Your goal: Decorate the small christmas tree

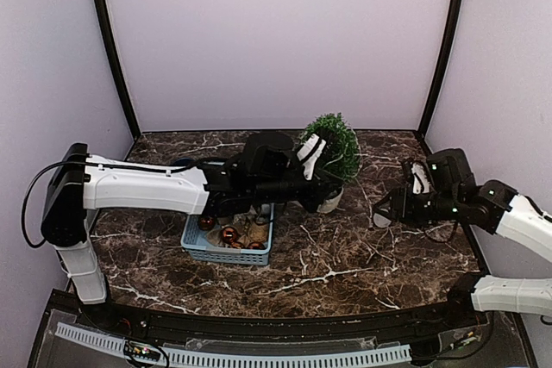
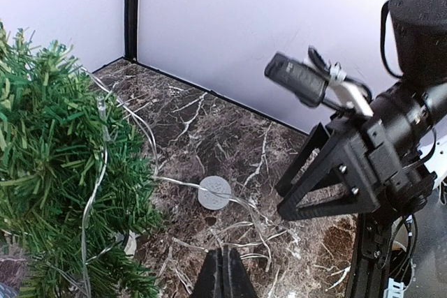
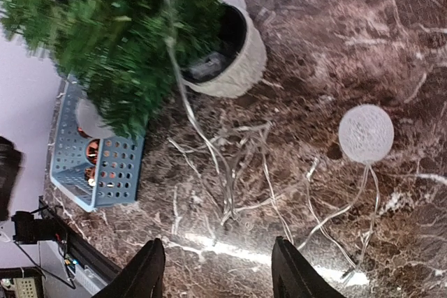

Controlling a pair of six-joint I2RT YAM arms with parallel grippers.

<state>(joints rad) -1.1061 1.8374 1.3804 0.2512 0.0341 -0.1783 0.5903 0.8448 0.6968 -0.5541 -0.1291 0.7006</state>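
A dark brown marble-patterned table carries a small christmas tree in a round white pot, a blue perforated plastic basket just beside it, loose silvery wire strands and a white textured ball.

Materials and finishes on the work surface.
The table has a dark marble-patterned top, smooth and glossy, with bright glare. The small christmas tree bears matt green plastic needles; its white pot has a rough, woven-looking wall. The basket is blue perforated plastic and holds shiny copper-coloured baubles. The light string is thin silvery wire; its white ball looks finely grained.
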